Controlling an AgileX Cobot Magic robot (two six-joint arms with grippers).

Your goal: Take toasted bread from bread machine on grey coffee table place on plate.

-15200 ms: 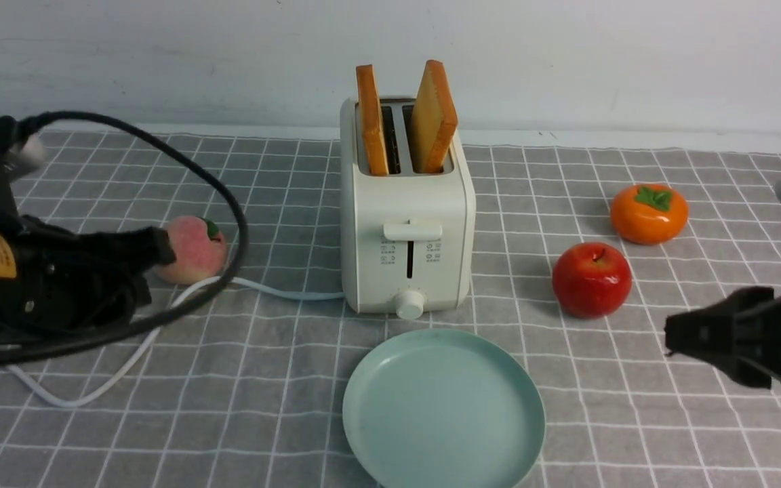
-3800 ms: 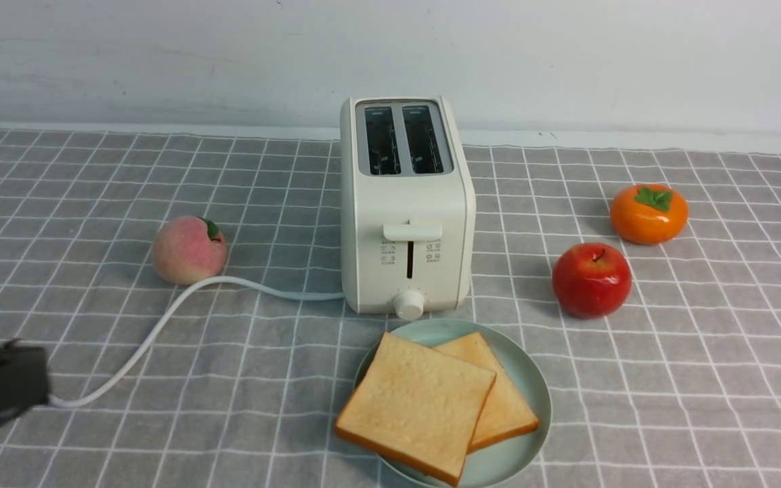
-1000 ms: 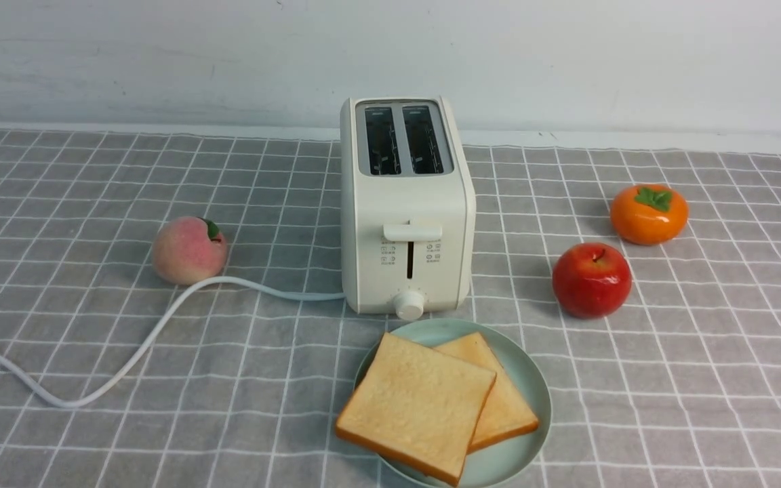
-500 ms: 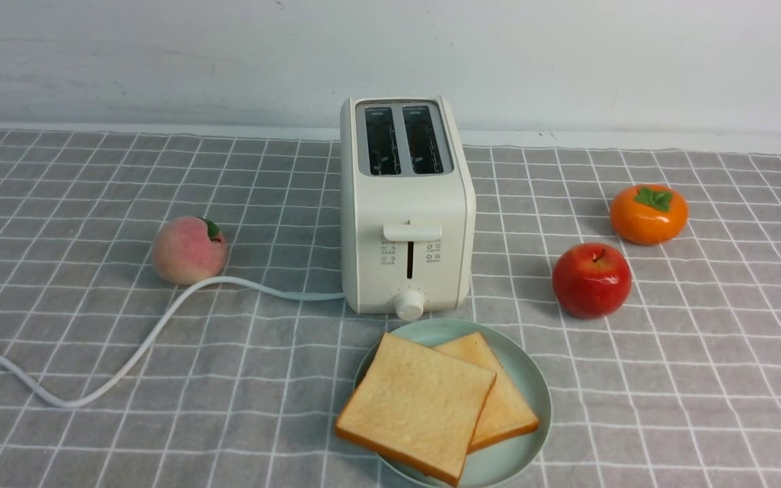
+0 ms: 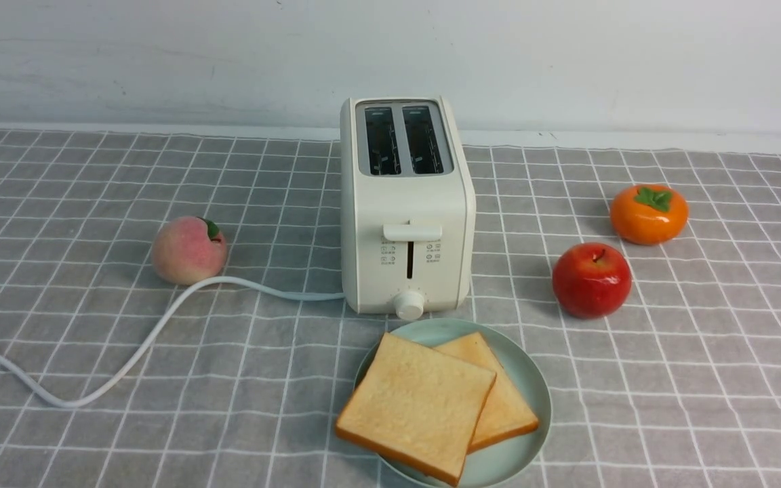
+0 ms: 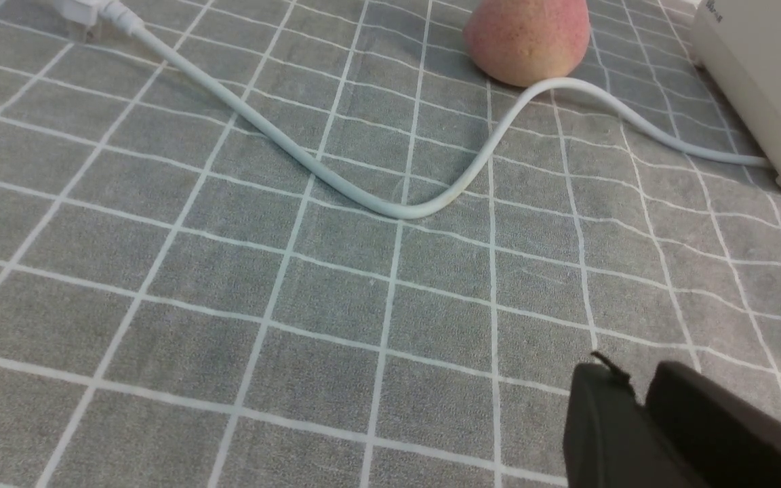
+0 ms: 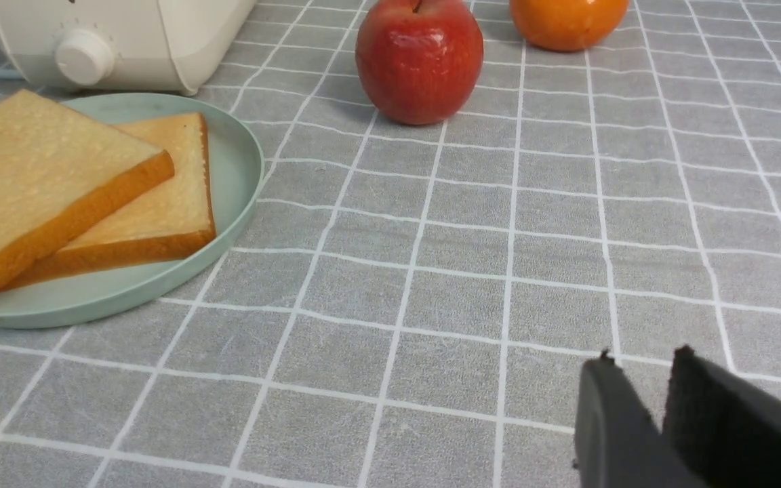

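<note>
Both slices of toast [image 5: 424, 400] are lying flat on the plate [image 5: 529, 379], the front one overlapping the back one, and its near left corner is hanging past the rim. The toaster [image 5: 407, 224] is standing just behind the plate with both slots empty, so the job is looking done.

The left pincer [image 6: 638, 400] is sitting low over bare table [image 5: 702, 379], its tips slightly apart, gripping nothing. The right pincer [image 7: 662, 390] is likewise hovering over the table, well apart from the plate, with only a thin slit between its tips and nothing in it. Neither is showing in the front view.

Risks from here, as I am judging them:
- The top slice is overhanging the plate edge; any bump to the plate could be tipping or sliding it onto the table.
- The plate is sitting close to the toaster knob [image 5: 409, 304], so nudging the toaster could be shoving it.
- The cord [image 5: 160, 322] is snaking across the table near the left pincer and touching the peach [image 5: 188, 249]; a low sweep could be snagging it and dragging the toaster.
- The apple [image 5: 592, 279] and the persimmon [image 5: 649, 213] are round and could be rolling if the right arm is clipping them.
</note>
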